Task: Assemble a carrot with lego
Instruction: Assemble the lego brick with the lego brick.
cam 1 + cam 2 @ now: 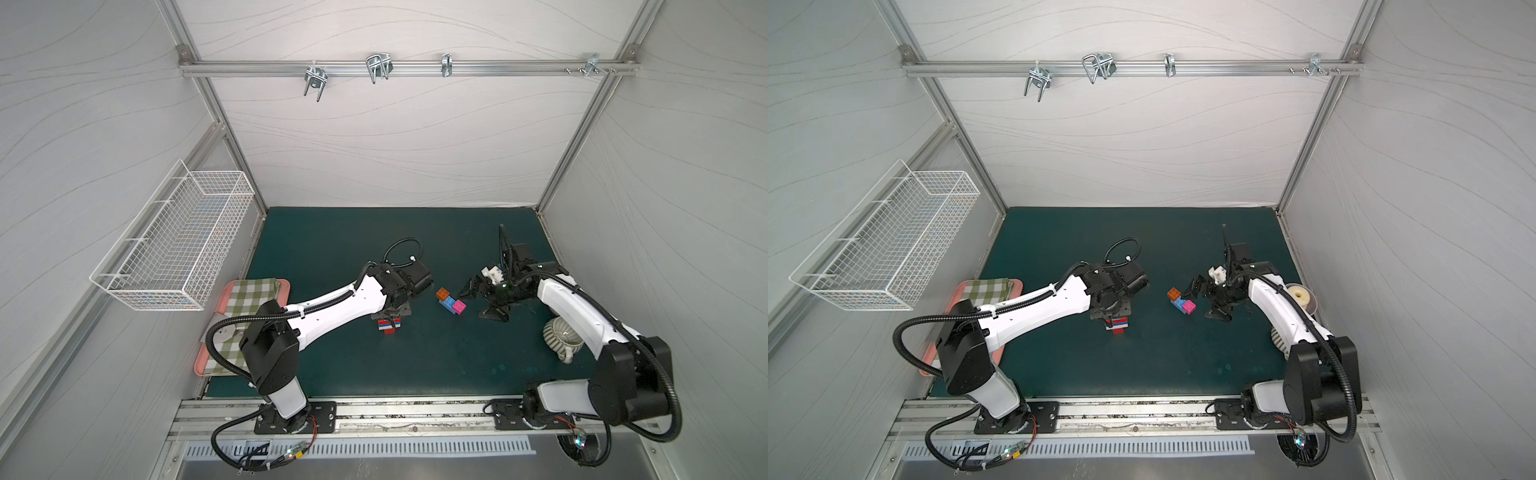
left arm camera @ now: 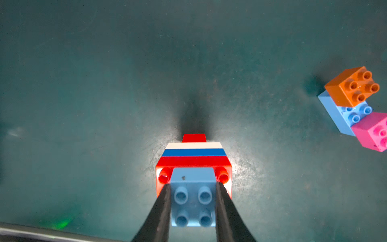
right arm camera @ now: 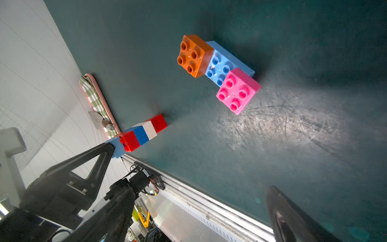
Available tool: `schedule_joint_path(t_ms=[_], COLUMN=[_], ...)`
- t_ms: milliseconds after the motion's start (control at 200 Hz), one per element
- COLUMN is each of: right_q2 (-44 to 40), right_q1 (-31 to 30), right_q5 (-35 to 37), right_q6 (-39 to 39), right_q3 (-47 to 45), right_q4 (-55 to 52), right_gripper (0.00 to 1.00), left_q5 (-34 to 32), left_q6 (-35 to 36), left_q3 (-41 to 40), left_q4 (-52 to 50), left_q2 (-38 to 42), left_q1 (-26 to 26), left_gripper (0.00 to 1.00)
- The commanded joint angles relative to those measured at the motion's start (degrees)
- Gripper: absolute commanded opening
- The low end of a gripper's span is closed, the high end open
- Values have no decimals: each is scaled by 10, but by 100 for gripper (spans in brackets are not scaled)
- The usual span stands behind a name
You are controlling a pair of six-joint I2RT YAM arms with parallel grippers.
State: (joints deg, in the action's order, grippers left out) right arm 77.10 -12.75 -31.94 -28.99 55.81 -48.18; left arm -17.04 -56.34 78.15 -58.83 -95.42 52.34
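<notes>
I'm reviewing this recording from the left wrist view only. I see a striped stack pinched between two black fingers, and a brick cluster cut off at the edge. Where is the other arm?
Observer: The right end effector hangs open beside the cluster, on the side away from the carrot, holding nothing.
Operator: What does the cropped pink brick look like whole?
Observer: The pink brick is a four-stud square on one end of the light-blue brick, overhanging it.
Operator: Anything else nearby?
Observer: A ribbed mug sits by the right arm.
</notes>
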Motion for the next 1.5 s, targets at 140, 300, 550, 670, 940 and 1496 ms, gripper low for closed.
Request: schedule_joint_path(t_ms=[140, 300, 550, 670, 940, 1496], right_q2=[8, 10, 11, 10, 9, 8], right_q1=[4, 4, 4, 4, 4, 4], right_q5=[5, 4, 4, 7, 8, 14], right_q6=[9, 8, 8, 8, 8, 6], right_q3=[19, 20, 21, 19, 21, 28], right_q4=[-20, -19, -21, -21, -22, -25], right_gripper=[99, 99, 99, 99, 99, 99], left_q5=[23, 26, 28, 36, 34, 13], left_q6=[-12, -4, 12, 16, 15, 18], left_q3=[-22, -23, -1, 5, 5, 16], left_q4=[8, 5, -23, -29, -28, -26], left_q2=[-5, -15, -43, -54, -44, -15], left_q1=[3, 3, 4, 3, 4, 3], left_gripper=[0, 0, 0, 0, 0, 35])
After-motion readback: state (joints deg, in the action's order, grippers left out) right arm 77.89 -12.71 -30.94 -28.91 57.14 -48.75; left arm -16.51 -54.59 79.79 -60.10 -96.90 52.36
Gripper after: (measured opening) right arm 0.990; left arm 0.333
